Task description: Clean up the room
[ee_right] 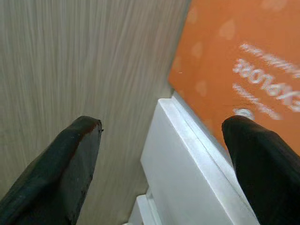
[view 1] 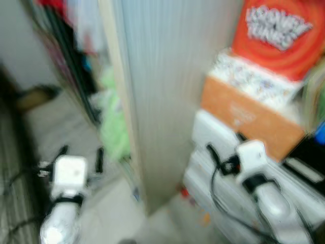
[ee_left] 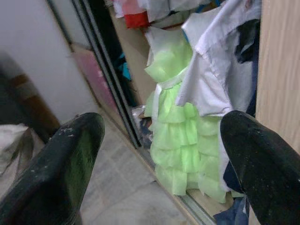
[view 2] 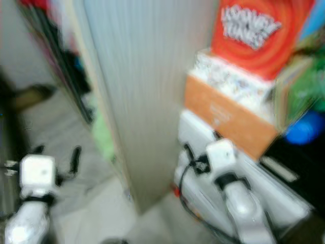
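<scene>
From the head cameras, both blurred, I see the tall pale wood-grain wardrobe panel [view 1: 162, 96] dead ahead, my left gripper [view 1: 81, 156] low over the pale tiled floor [view 1: 56, 127] and my right gripper [view 1: 222, 152] close to the stacked orange cardboard box [view 1: 249, 119] on the white drawer unit [view 1: 203, 137]; drifting forward could bump either. In the left wrist view the jaws stand apart, aimed at the lime-green ruffled dress [ee_left: 180, 154] hanging in the open wardrobe, probably what needs tidying; its frills could snag. In the right wrist view the jaws also gape, empty, beside that box.
</scene>
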Controlling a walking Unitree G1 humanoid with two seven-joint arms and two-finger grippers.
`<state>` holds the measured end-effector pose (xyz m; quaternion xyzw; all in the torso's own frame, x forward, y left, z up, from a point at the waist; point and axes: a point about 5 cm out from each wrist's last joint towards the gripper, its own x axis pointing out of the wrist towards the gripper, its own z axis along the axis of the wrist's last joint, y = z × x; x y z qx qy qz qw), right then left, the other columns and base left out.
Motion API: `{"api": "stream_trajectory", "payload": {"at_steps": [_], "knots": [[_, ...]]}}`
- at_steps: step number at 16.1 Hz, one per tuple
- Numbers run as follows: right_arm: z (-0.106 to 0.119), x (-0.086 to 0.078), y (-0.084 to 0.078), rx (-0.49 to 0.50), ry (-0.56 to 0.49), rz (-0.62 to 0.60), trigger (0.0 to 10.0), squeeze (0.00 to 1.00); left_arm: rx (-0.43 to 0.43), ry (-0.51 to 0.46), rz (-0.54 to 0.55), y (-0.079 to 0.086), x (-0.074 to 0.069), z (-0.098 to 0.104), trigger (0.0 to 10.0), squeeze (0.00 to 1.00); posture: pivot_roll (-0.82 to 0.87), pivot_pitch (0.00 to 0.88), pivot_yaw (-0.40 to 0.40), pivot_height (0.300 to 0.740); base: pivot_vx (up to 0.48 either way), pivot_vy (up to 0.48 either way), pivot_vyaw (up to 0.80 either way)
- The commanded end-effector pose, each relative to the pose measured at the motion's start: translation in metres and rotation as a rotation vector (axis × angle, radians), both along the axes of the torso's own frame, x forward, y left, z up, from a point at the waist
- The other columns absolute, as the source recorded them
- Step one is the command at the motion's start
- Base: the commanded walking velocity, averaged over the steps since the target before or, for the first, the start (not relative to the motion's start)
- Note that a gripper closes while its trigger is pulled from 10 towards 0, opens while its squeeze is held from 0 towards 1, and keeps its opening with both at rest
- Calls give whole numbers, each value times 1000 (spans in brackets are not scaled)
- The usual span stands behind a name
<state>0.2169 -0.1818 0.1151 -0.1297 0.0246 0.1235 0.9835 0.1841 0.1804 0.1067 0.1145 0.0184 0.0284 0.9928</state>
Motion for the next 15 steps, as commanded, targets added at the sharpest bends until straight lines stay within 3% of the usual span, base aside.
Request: {"api": "stream_trajectory", "payload": {"at_steps": [1,9,15], "knots": [[4,2,5,9,-16,19,10000,0,18,-7,10,5,-1,3,10000,0,-74,0,-31,740,0,0,800],[1,2,4,21,-5,31,10000,0,14,-12,34,6,5,4,10000,0,-78,0,-34,740,0,0,755],[-1,3,3,35,11,21,10000,0,15,-9,31,6,8,3,10000,0,-81,0,-34,740,-84,0,0]]}}
